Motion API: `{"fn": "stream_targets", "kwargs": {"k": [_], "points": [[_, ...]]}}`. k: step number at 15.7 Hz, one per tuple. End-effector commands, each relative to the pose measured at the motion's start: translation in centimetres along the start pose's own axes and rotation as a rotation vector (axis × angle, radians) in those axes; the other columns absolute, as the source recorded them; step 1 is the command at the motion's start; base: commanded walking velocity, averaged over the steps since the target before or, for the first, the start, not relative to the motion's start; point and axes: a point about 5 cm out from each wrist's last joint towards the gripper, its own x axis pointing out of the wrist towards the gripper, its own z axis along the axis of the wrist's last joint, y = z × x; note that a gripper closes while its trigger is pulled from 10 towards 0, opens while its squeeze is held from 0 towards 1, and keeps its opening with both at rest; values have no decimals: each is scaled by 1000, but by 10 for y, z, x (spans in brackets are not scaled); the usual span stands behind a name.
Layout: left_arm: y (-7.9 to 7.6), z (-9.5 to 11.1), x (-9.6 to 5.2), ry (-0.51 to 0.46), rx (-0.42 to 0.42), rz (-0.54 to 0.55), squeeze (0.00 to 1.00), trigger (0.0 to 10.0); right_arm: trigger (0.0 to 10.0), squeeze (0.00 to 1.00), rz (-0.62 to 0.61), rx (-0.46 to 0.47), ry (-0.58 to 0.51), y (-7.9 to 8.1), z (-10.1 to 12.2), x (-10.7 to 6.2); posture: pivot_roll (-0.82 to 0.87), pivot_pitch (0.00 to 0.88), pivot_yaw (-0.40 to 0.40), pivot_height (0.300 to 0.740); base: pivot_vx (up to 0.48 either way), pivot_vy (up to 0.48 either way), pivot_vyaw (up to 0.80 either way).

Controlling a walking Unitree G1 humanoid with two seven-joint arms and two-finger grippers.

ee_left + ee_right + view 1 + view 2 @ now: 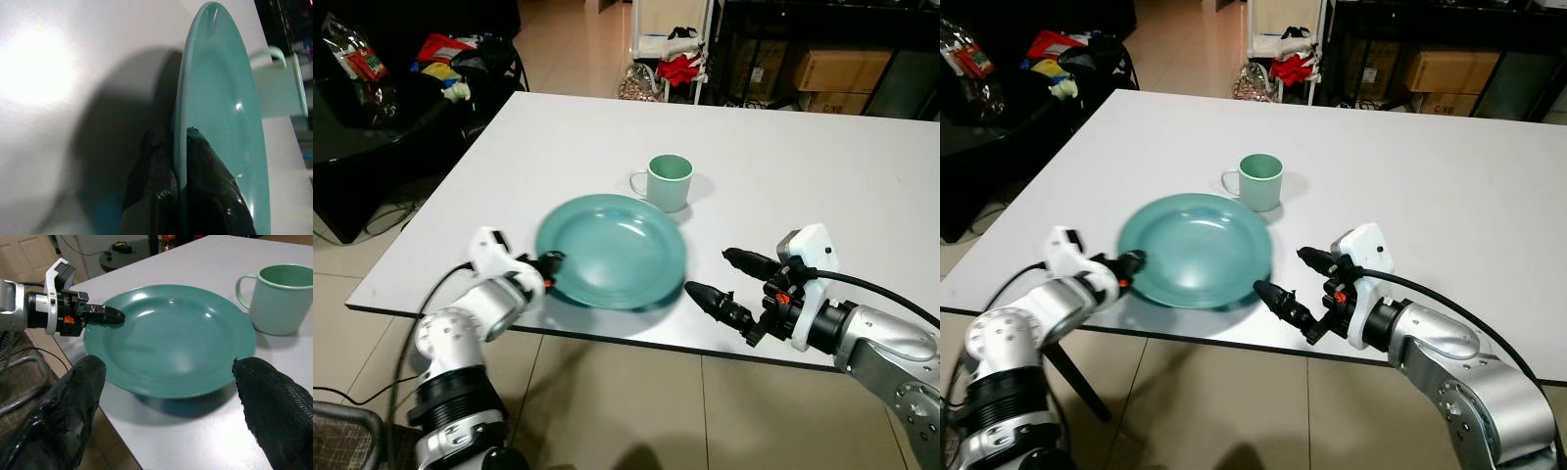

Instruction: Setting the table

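Left wrist view has the left gripper [180, 161] pinched tight on the teal plate's [612, 250] rim at the white table's [822, 176] near edge, green mug [669, 182] just behind, right gripper [722, 278] spread wide, holding nothing.

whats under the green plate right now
The white table lies under the plate, with the plate's shadow on it. The left gripper pinches its rim, one finger beneath. The table directly under the plate's middle is covered.
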Motion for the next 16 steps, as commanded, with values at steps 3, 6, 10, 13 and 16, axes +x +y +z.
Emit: {"fn": "stream_targets", "kwargs": {"k": [3,6,10,13,16], "points": [[8,-21,11,123,114,105,1000,10000,10000,0,-49,-40,50,-5,-5,-6,-78,0,54,740,0,0,0],[11,-20,13,103,152,120,1000,10000,10000,0,-47,-50,39,-5,-4,-5,-76,0,51,740,0,0,0],[10,-11,12,29,231,81,1000,10000,10000,0,-36,-78,-8,-7,4,-3,-70,0,33,740,0,0,0],[15,-6,6,12,278,88,1000,10000,10000,0,-39,-96,1,-9,5,-4,-66,0,31,740,0,0,0],[24,-1,2,-13,330,109,1000,10000,10000,0,-83,-89,-25,-13,8,-5,-74,0,43,740,0,0,0]]}}
